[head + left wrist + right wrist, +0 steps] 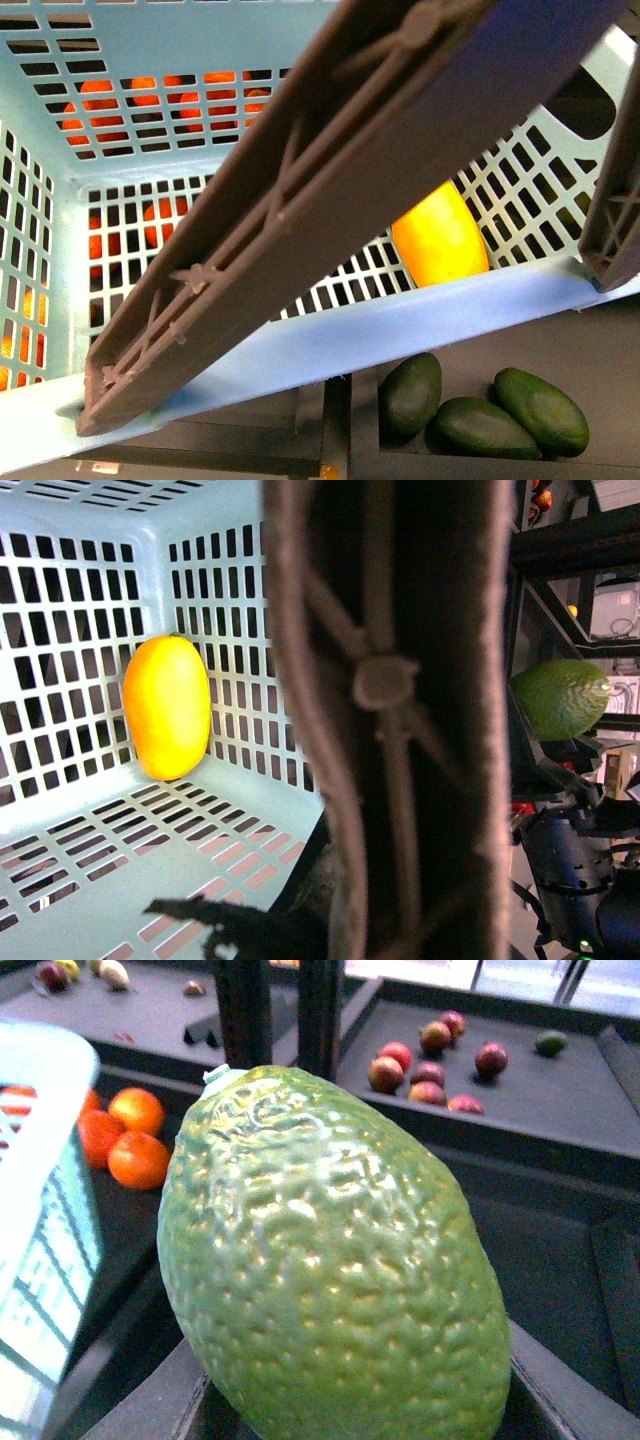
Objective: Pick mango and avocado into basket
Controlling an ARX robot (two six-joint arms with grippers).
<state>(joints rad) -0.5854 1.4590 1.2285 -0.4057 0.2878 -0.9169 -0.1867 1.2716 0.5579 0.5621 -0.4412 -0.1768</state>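
**Basket** [330, 340]: light teal, lattice walls and floor. Its grey-brown handle [330, 190] lies slantwise across the opening and hides much of the inside.

**Mango** [438, 240]: yellow shading to orange, already inside the basket. It stands on end on the floor near a corner, leaning against the lattice wall [167, 707]. Nothing else lies in the part of the basket I can see.

**Avocado** [330, 1260]: green with pebbled skin, held in the air outside the basket and beside it, not yet in. From my left wrist it shows beyond the handle, clear of the basket wall [560, 698].

**Right gripper** [350, 1410]: clamped on the avocado. My dark fingers [135, 1395] show on either side of its lower end, and the fruit fills most of that view.

**Left gripper** [250, 930]: only a dark, blurred piece of it shows, up at the basket's handle. I cannot tell whether my fingers there are released or clenched.

**Three avocados** [485, 410]: dark green, lying close together in a dark bin just below the basket's near rim.

**Oranges** [125, 1135]: a small cluster on a dark shelf beside the basket. More orange shows through the lattice in the front view [95, 100].

**Red fruits** [430, 1060]: scattered in a further dark tray, well apart from the avocado.
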